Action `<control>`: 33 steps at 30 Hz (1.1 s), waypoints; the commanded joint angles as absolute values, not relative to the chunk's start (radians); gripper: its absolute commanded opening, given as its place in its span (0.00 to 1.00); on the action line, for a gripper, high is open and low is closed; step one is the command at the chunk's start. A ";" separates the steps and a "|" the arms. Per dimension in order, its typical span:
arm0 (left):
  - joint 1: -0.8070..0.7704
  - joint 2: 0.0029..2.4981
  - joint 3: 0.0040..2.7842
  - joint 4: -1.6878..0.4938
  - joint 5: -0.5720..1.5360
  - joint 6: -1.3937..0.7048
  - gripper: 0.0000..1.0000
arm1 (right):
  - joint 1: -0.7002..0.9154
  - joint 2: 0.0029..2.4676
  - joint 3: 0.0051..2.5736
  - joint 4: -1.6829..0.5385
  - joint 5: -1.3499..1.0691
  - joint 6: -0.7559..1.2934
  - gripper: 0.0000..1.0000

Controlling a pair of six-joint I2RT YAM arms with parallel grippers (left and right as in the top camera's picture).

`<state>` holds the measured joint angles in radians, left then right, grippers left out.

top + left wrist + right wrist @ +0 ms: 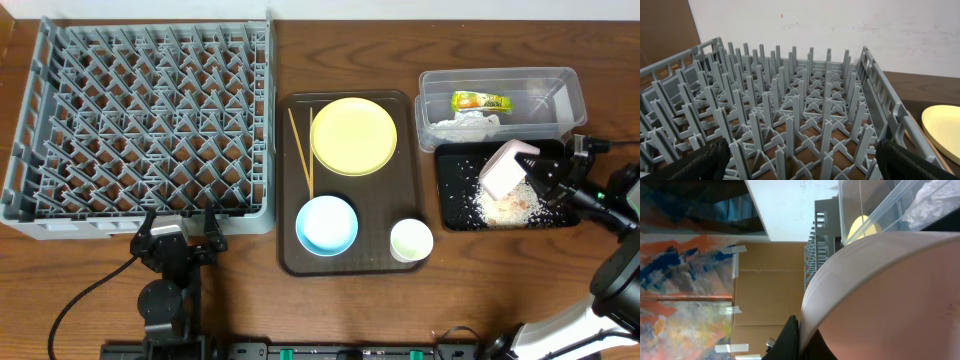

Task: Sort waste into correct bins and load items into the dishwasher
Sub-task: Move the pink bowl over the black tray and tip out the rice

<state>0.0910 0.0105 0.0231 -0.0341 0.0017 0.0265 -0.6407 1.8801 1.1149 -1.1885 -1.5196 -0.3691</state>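
Right pincer [545, 172] pinching white bowl [505, 165] by rim, bowl tipped over black tray [452, 170] at right so rice scraps [505, 208] drop in. Left pincer [181, 220] spread, parked at near edge of dish rack [140, 110].

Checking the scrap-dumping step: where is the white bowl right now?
In the overhead view, the white bowl is at the right, tilted over the black tray, held by the right gripper, beside the clear tub.
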 commanded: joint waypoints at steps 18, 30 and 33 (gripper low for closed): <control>0.094 0.006 0.004 -0.073 -0.007 0.026 0.94 | -0.674 1.850 1.111 -1.144 -1.559 -0.299 0.01; 0.094 0.006 0.004 -0.073 -0.007 0.026 0.94 | -0.635 1.836 1.113 -1.249 -1.547 -0.438 0.01; 0.094 0.006 0.004 -0.073 -0.007 0.026 0.94 | -0.599 1.802 1.135 -1.313 -1.508 -0.501 0.01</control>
